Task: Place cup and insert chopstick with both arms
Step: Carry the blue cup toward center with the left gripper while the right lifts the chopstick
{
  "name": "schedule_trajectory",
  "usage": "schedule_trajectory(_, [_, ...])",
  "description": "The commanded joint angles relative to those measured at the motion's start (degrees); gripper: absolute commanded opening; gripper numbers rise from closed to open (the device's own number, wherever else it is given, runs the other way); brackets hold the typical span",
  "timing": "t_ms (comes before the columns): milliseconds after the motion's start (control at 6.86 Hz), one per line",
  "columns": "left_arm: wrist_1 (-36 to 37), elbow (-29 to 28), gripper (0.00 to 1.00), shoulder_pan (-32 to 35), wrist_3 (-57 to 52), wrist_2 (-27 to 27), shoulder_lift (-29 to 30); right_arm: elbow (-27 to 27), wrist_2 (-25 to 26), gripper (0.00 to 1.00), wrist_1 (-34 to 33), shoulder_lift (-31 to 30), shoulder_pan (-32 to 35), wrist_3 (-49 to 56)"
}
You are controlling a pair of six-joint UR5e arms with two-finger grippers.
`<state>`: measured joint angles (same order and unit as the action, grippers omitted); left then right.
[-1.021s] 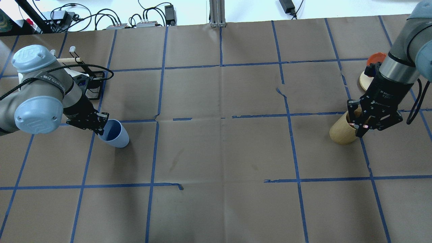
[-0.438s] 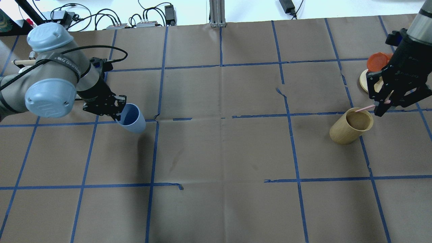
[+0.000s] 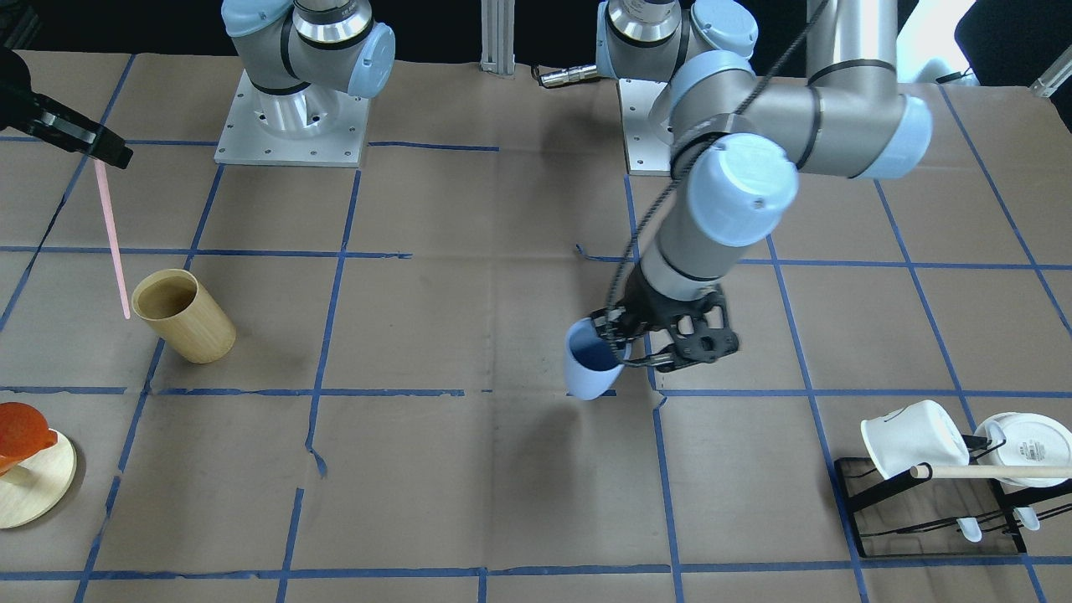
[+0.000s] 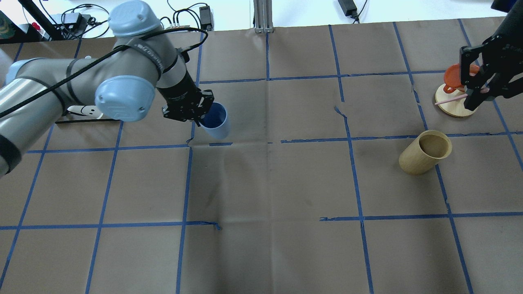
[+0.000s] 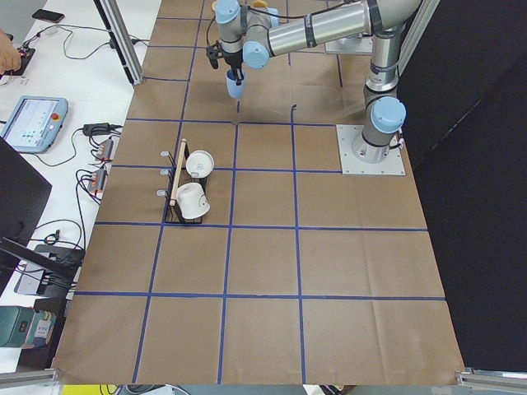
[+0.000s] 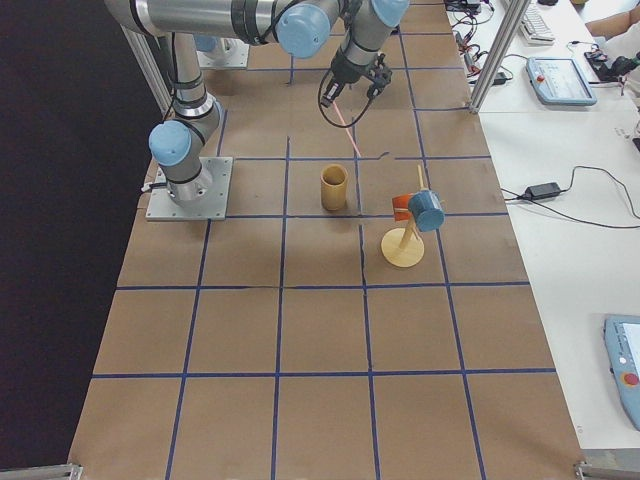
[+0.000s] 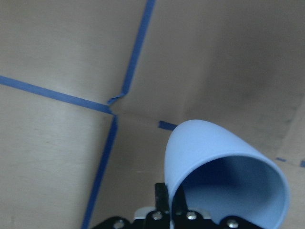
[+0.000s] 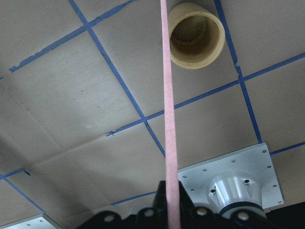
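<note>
Left gripper (image 4: 199, 117) has its jaws clamped on the rim of the blue cup (image 4: 216, 122). The cup's up off the table (image 4: 286, 183), tilted a bit, hanging near a crossing of the blue tape lines (image 4: 190, 143). Over on the other side, the right gripper (image 4: 474, 94) is pinched tight on the top end of the pink chopstick (image 3: 113, 243). It dangles in the air, clear of the wooden cup (image 4: 425, 153). That one stands upright on the table, well apart from the blue cup.
</note>
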<state>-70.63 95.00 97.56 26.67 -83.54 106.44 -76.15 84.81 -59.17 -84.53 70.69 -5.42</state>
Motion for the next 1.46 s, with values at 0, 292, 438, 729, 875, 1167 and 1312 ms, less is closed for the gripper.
schedule_trajectory(0, [0.1,-4.2,0.00,8.8,8.9,0.3,6.1,2.1,-2.5,0.04,1.9,0.3,0.1,-0.4])
schedule_trajectory(292, [0.6,-4.5,0.00,9.1,8.5,0.7,7.9,3.7,-7.0,0.04,4.0,1.6,0.2,-0.6])
schedule_trajectory(438, [0.6,-4.3,0.01,9.0,9.0,0.8,8.6,3.6,-9.7,0.04,4.3,1.7,0.2,-2.6])
schedule_trajectory(729, [0.7,-4.2,0.04,9.2,11.0,0.6,9.3,3.8,-15.6,0.04,6.3,1.7,0.3,-7.1])
schedule_trajectory(875, [1.2,-4.3,0.07,9.2,11.1,0.6,10.0,3.8,-18.6,0.04,7.3,1.7,0.3,-9.5])
schedule_trajectory(1167, [1.2,-4.5,1.00,9.1,10.8,0.7,9.9,3.6,-23.9,0.04,10.5,2.9,0.3,-10.7])
schedule_trajectory(1312, [1.8,-4.6,1.00,8.4,8.3,0.7,9.3,3.3,-24.9,0.04,10.7,3.1,0.3,-12.2])
